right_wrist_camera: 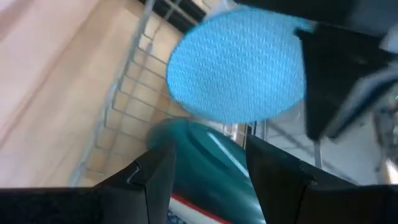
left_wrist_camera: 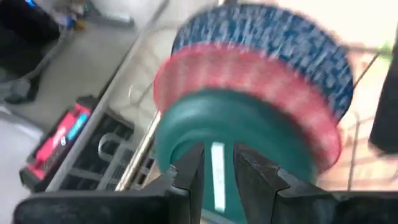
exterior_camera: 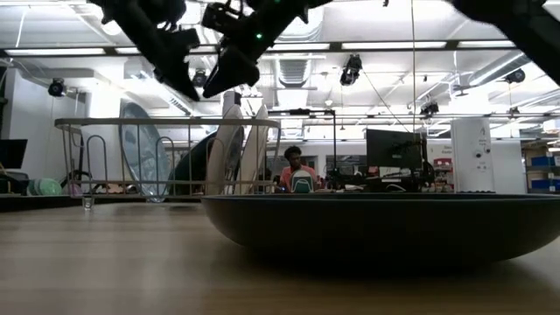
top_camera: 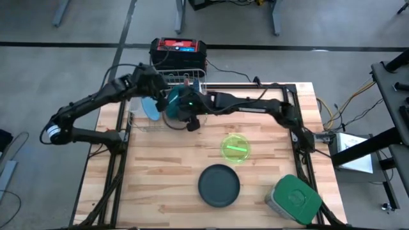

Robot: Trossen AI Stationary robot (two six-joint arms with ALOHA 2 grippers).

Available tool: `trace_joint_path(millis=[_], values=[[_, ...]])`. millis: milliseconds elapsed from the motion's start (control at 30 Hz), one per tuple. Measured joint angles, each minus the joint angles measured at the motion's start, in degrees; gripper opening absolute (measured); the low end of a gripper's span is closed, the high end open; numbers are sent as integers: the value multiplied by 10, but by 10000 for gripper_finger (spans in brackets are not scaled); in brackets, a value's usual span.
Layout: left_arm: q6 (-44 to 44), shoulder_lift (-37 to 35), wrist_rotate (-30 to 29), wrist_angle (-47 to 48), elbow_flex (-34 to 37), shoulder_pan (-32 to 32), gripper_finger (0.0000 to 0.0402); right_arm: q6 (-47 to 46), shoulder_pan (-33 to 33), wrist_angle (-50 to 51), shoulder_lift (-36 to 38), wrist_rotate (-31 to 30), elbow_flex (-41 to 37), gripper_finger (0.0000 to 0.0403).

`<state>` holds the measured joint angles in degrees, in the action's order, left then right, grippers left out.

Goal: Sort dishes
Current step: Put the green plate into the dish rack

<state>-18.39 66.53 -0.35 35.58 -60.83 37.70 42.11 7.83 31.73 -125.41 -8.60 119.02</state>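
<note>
**Both arms meet over the rack at the table's far edge**

The wooden table [top_camera: 160,185] has its near half mostly open: bare boards lie on the left side, while a dark grey plate [top_camera: 219,185] lies flat near the front middle, a lime green bowl [top_camera: 235,147] sits just beyond it, and a grey container with a green lid [top_camera: 294,199] rests at the front right corner. The crowded spot is the far left, where the wire rack [top_camera: 167,96] stands close to the table's back edge, with a black and red box [top_camera: 178,52] on the floor just behind it.

In the rack, dishes stand on edge, flat faces upright. A light blue plate [right_wrist_camera: 239,65] stands on its rim beside a teal dish [left_wrist_camera: 236,134], with a reddish dish [left_wrist_camera: 249,78] and a dark blue dish [left_wrist_camera: 273,37] stacked right behind the teal one.

The left arm reaches from the table's left side, bent at the elbow, to the rack. Its left gripper [left_wrist_camera: 217,168] has fingers set narrowly apart above the teal dish, not yet holding it. The right arm stretches across from the right edge, and the right gripper [right_wrist_camera: 208,165] has its fingers apart, hovering above the same teal dish.
</note>
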Motion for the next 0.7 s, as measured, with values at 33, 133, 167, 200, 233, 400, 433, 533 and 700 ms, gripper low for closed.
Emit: trace_joint_path(millis=[33,133,167,200,233,400,433,533,700], values=[[-5,4,4,10,0,9,73,-7,0,26,-17,-1,29,183],[-11,18,7,17,0,27,73,-16,2,93,-69,-6,108,183],[-14,23,8,16,1,29,73,-16,1,113,-87,-6,132,183],[-19,29,9,15,1,31,73,-16,0,127,-103,-6,153,183],[-23,36,9,15,1,31,73,-15,0,125,-113,-6,159,183],[-38,74,9,20,2,38,74,-7,-1,118,-118,-45,148,183],[-39,80,10,23,2,39,74,-10,-1,128,-120,-51,148,183],[-39,100,10,31,2,39,73,-14,1,145,-125,-51,148,183],[-37,131,14,36,3,38,74,1,0,161,-125,-50,148,183]])
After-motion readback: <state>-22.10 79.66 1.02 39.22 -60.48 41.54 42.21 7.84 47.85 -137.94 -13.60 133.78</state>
